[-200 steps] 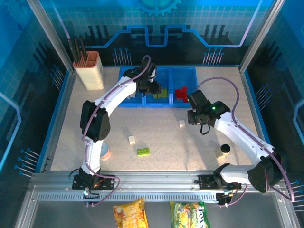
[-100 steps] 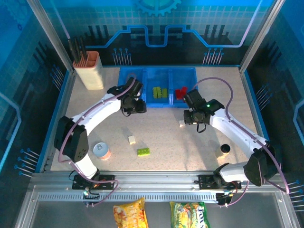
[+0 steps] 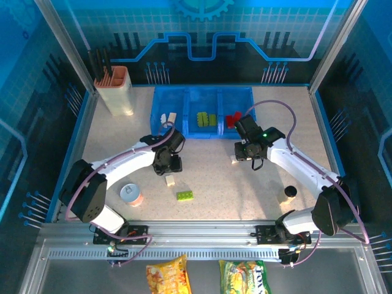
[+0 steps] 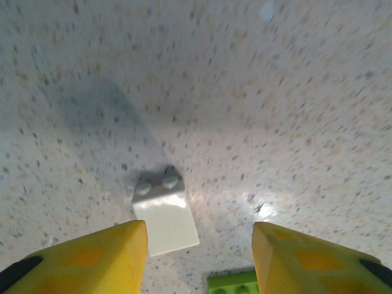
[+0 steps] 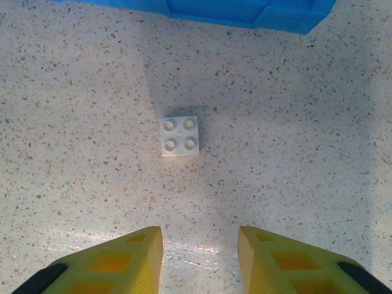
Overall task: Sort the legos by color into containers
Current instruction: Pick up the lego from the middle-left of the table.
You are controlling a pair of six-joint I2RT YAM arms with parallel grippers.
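Since a second ago my left arm point(image 3: 125, 164) has swung back from the blue tray point(image 3: 211, 133) to the open worktop point(image 3: 208, 177), its jaws now spread and empty over a white brick point(image 4: 164, 214) beside a green brick point(image 4: 231, 283). Right jaws, also spread and empty, hover above another white brick point(image 5: 179, 135) near the tray. Both are reaching, I judge; next each must drop, straddle its brick, close, then carry it to the left bin point(image 3: 166, 101), where white ones point(image 3: 168, 116) lie.

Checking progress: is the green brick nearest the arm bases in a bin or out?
Out: the green brick lies on the table, apart from the blue tray, near a white brick.
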